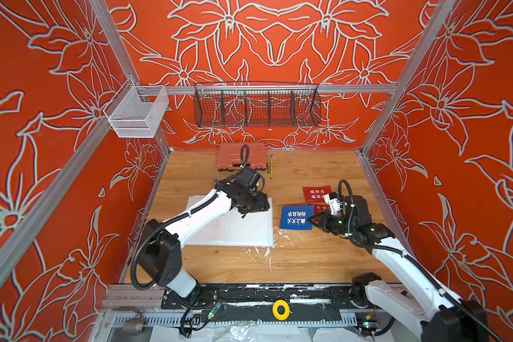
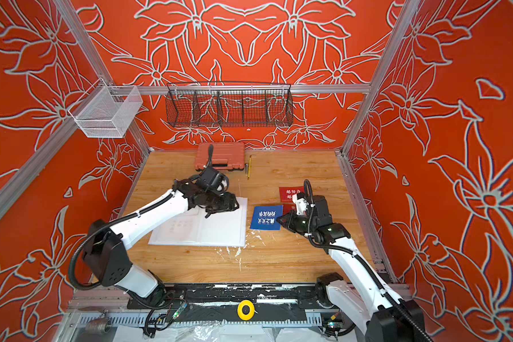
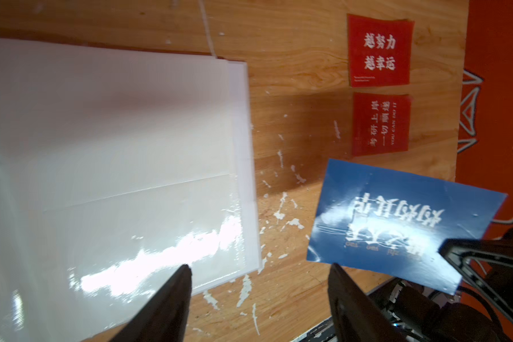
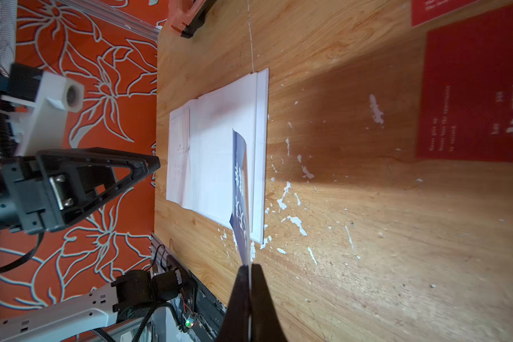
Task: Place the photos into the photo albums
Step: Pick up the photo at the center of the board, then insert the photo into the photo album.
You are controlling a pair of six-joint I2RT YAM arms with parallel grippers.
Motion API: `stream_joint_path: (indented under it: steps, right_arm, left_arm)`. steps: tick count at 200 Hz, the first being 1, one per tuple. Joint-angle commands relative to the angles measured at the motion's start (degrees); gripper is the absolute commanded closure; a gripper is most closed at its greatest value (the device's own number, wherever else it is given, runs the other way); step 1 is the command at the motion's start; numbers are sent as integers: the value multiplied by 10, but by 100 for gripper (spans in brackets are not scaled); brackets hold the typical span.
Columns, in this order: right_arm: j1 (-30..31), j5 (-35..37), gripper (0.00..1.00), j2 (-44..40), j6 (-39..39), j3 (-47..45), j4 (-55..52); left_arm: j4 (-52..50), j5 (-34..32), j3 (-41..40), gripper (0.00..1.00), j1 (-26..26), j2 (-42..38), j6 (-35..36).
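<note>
The photo album [image 1: 234, 229] [image 2: 216, 229] lies open on the wooden table, its glossy white sleeve pages [image 3: 116, 148] facing up. My left gripper [image 1: 244, 213] [image 3: 259, 266] hovers open over the album's right edge, holding nothing. My right gripper [image 1: 310, 219] [image 4: 250, 266] is shut on one edge of the blue photo [image 1: 296, 217] [image 3: 397, 219] [image 4: 240, 183], which hangs just right of the album. Two red photos [image 3: 379, 50] [image 3: 381, 124] lie flat further right. In both top views one red photo [image 1: 316, 192] [image 2: 290, 192] shows clearly; the right arm mostly covers another.
An orange-pink plastic case [image 1: 242, 155] and a yellow pencil [image 1: 270, 167] sit at the table's back edge. On the back rail hangs a black wire basket [image 1: 256, 108], and on the left side rail a white mesh basket [image 1: 137, 114]. White flecks [image 3: 282, 204] mark the wood beside the album.
</note>
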Motion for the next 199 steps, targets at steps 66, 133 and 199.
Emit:
stream_joint_path:
  steps: [66, 133, 199]
  right_arm:
    - [184, 39, 100, 154, 120, 38, 242]
    - [277, 82, 100, 305, 192, 68, 385]
    - [298, 74, 100, 444, 241, 95, 518]
  left_arm:
    - [-66, -84, -173, 28, 199, -188, 20]
    - [8, -84, -279, 28, 326, -251, -13]
    - [71, -31, -300, 28, 384, -208, -29]
